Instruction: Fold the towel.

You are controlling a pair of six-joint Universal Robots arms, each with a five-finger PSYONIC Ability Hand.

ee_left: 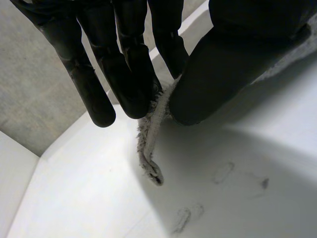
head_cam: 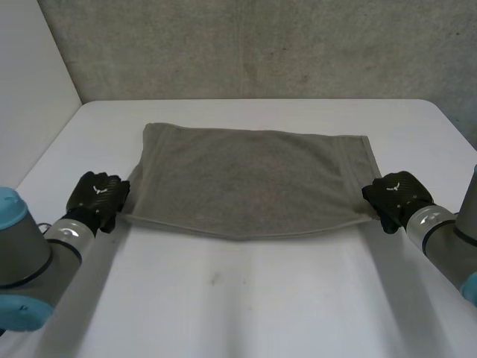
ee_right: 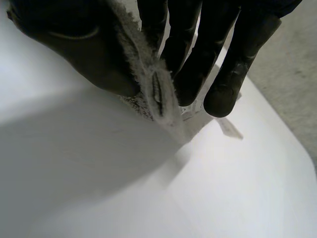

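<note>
White tabletop (head_cam: 238, 298), and we see the towel (head_cam: 253, 183) spread across its middle; left robot hand (head_cam: 97, 195) pinches the near left corner, right robot hand (head_cam: 396, 197) pinches the near right corner.

Rough terry-cloth towel (head_cam: 250, 179), matt

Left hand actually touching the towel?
Touching. The left wrist view shows the left hand pinching an edge of the towel between thumb and fingers.
</note>
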